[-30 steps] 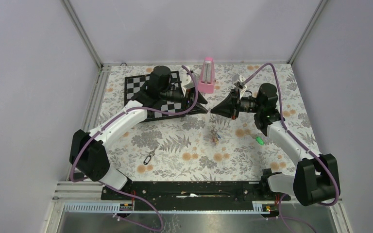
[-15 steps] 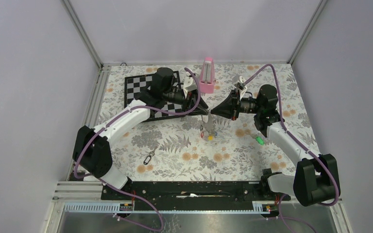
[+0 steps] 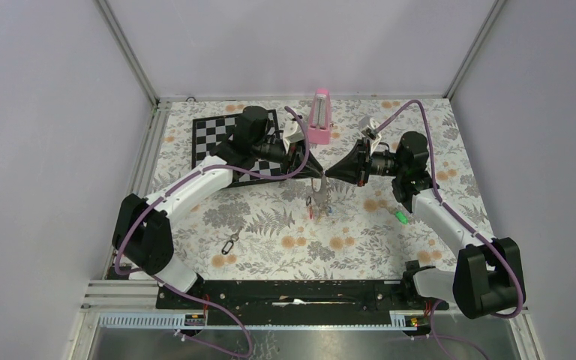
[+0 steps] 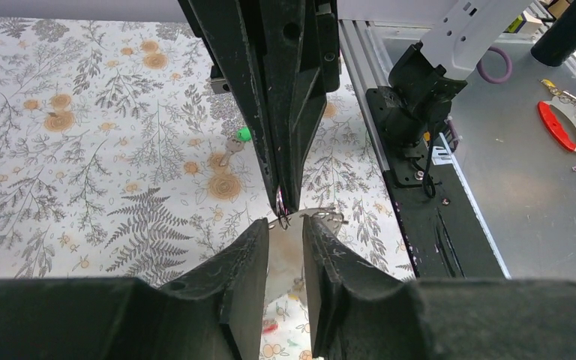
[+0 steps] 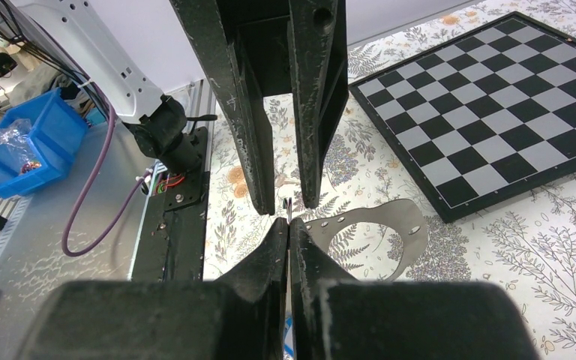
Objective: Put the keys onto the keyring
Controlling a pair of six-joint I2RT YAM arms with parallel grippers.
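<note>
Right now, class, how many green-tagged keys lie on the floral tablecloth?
1. The green-tagged key lies on the right of the cloth, beside the right arm; the hanging bunch of keys may hide another.

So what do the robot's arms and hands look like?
The left arm and right arm are white shells with black joints, a purple cable looping along each. The left hand and right hand are black, tapering to two wedge-shaped fingers.

Matt floral-print table cover (image 3: 270, 225), smooth chessboard (image 5: 495, 97), thin shiny metal keyring (image 4: 322, 213), matt black, slightly rough plastic left gripper (image 4: 285, 225) and right gripper (image 5: 289, 225), smooth white plastic arm shells (image 3: 195, 184), glossy pink plastic metronome (image 3: 319, 116), brushed metal frame rails (image 3: 142, 157)
</note>
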